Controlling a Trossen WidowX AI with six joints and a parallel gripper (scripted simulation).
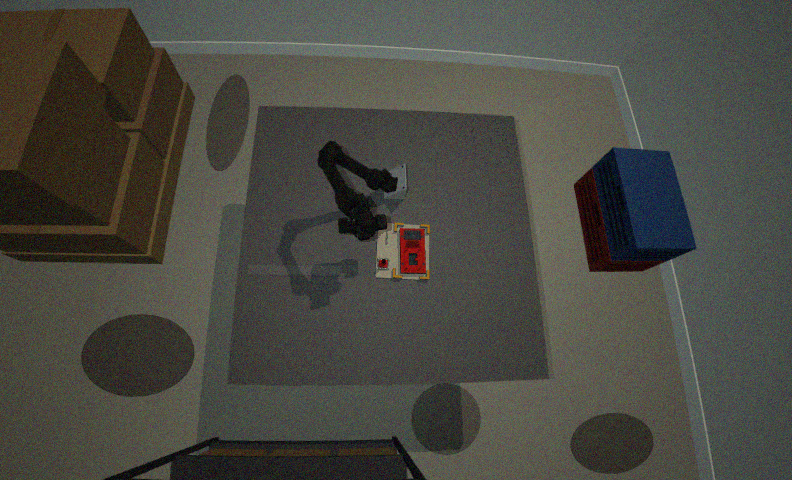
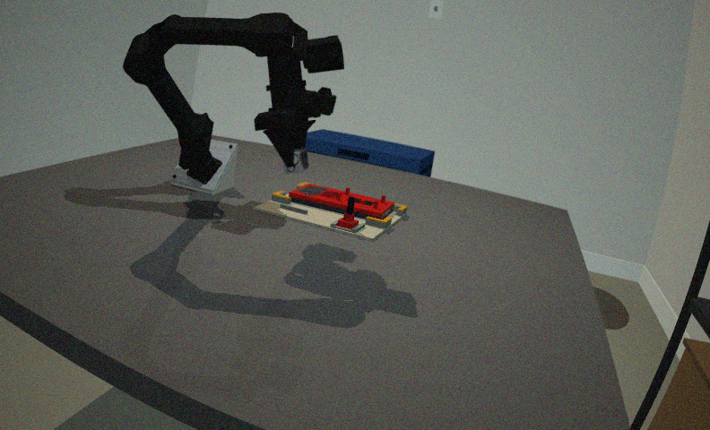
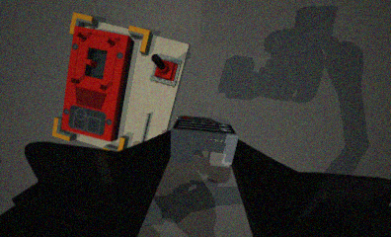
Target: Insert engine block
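Observation:
My gripper (image 2: 296,159) (image 3: 201,137) is shut on the grey engine block (image 2: 301,159) (image 3: 199,150) and holds it in the air, beside and above the board. The block has a dark ribbed top edge; I cannot tell which side has the slot. The red car body (image 1: 404,261) (image 2: 369,208) (image 3: 112,74) lies between yellow corner brackets. Its dark opening (image 1: 412,259) (image 3: 99,66) has a small red rib on one side in the wrist view. In the top view the arm hides the fingers and block.
The cream board (image 1: 387,246) (image 2: 321,217) (image 3: 156,99) also carries a small red part with an upright black lever (image 1: 382,263) (image 2: 350,207) (image 3: 159,61), beside the body. The arm's pale base (image 1: 403,178) (image 2: 225,159) stands behind. Brown boxes (image 1: 61,118) and a blue container (image 1: 650,202) stand farther off.

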